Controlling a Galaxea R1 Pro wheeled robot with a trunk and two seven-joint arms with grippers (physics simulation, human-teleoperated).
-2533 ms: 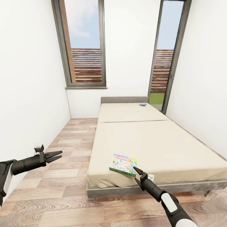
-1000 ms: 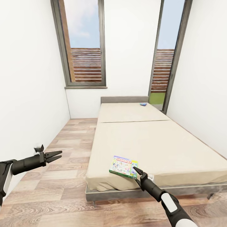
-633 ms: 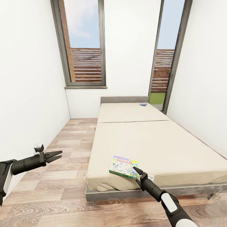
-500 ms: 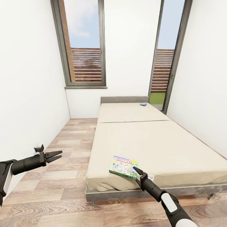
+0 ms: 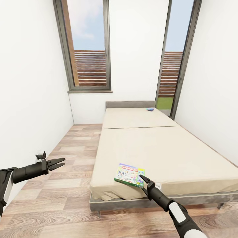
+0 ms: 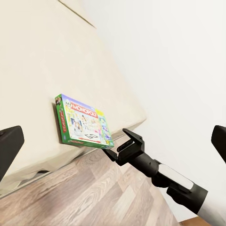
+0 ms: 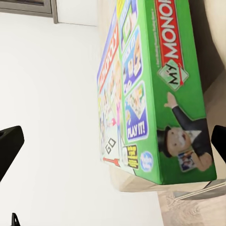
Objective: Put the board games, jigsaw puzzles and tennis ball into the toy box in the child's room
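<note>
Lying flat on the bed (image 5: 185,155), the green board game (image 5: 129,174) sits at the foot edge, nearer the foot corner on the robot's left, lid up. Lid lettering reads MONOPOLY; the box side seen in the right wrist view (image 7: 155,94) is green w/ printed panels. One long box edge runs approx. along the mattress foot edge.

Right hand (image 5: 142,179): positioned at the box corner nearest the robot, over the foot edge of the bed. Fingers are spread; in the right wrist view the two finger tips sit at opposite sides of the frame w/ the box side between them. No grip on the box. Contact w/ the box corner cannot be confirmed from the head view. Left wrist view also shows this hand (image 6: 126,143) just beside the box (image 6: 84,123).

Left hand (image 5: 59,162): hovers over the wood floor (image 5: 66,185), well apart from the bed, near the left wall. Fingers are spread, nothing between them.

Small blue board game (image 5: 150,109): lies at the head end of the bed, near the grey headboard (image 5: 130,104), toward the right edge. Detail too small to read.

Room ref.: two tall windows (image 5: 87,46) behind the headboard, white walls both sides.
</note>
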